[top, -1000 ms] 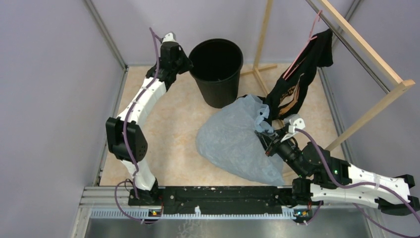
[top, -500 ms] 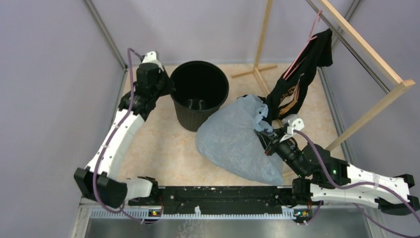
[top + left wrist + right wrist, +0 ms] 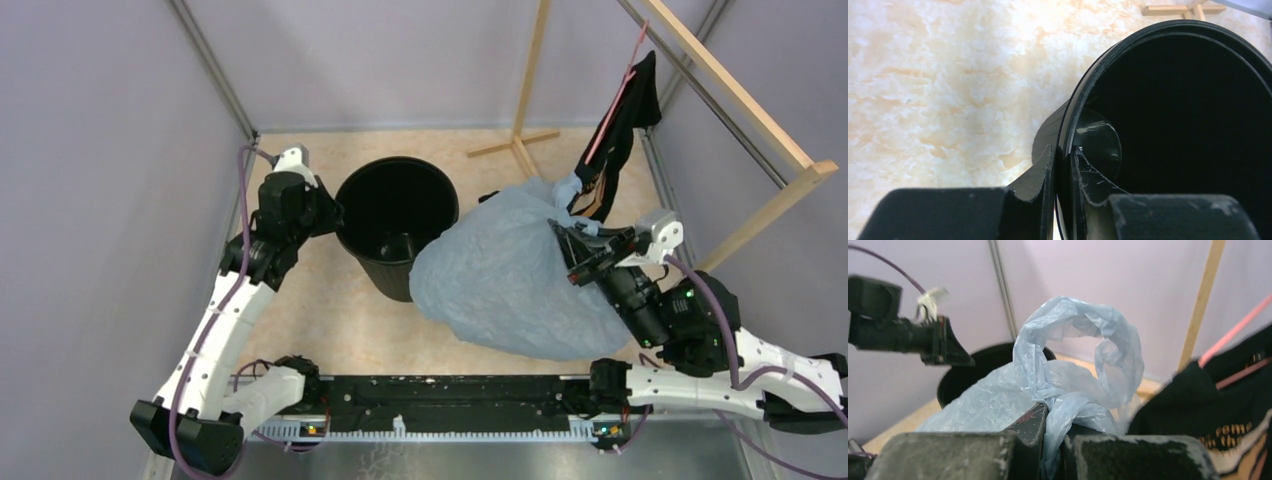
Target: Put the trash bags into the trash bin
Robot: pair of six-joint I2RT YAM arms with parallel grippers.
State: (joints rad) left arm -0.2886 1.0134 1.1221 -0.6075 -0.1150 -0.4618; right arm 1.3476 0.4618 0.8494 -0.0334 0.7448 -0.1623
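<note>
Fingers [image 3: 1040, 180] of my left gripper [image 3: 1063, 151] pinch the round black plastic bin [image 3: 1158, 30] at its rim; my right gripper [image 3: 1054, 421] clamps the pale-blue plastic bag [image 3: 998, 395]; the black shirt's [image 3: 1173, 410] orange print is partly readable.

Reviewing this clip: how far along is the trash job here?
Not done: no bag shows inside the bin. In hand: left gripper clamps the bin's rim; right gripper is shut on the blue bag at its knotted neck, beside the bin. Left: getting that bag over the rim and releasing it.
</note>
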